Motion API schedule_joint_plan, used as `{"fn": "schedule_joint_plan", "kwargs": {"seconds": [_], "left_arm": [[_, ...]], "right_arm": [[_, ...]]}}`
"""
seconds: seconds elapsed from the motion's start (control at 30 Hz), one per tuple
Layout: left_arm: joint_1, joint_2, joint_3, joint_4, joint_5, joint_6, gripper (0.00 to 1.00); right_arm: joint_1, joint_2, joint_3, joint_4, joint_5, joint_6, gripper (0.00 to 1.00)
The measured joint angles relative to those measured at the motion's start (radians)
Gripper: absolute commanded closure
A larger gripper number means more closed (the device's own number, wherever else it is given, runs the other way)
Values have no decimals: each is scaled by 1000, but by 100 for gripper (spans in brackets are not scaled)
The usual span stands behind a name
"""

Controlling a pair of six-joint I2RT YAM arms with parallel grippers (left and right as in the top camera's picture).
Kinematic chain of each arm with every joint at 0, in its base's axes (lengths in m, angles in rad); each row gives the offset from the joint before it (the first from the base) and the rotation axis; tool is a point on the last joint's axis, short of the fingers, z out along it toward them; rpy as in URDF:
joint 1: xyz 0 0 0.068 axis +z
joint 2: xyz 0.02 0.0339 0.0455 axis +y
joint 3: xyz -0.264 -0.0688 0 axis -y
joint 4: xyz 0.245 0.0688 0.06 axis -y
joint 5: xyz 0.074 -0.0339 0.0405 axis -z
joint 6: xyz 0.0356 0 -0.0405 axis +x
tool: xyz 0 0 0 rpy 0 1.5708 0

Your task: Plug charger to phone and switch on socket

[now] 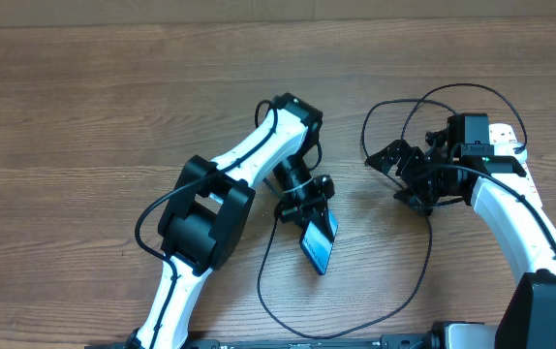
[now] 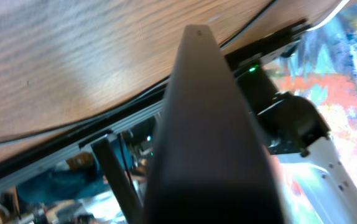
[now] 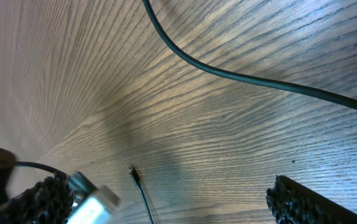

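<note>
My left gripper (image 1: 309, 211): pinching the phone (image 1: 320, 247).
My right gripper (image 1: 401, 177): spread wide over the charger (image 3: 241, 76).

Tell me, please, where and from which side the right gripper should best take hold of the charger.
Grip the charger just behind what looks like its small connector tip, lying flat on the table below the open right gripper. Come straight down, one finger either side of the thin cable; it is limp, so a hold farther back would likely let the tip droop.
</note>
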Motion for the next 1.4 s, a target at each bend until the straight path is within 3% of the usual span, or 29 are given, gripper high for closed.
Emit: {"fn": "schedule_joint_plan", "kwargs": {"seconds": [0.23,0.7,1.0,1.4], "left_arm": [[0,0,-107,0,0,0,96],[0,0,-113,1,0,-6,96],[0,0,-113,1,5,-130,96],[0,0,-113,0,217,-185,96]], "right_arm": [[0,0,0,0,0,0,0],[0,0,0,0,0,0,0],[0,0,0,0,0,0,0],[0,0,0,0,0,0,0]]}}
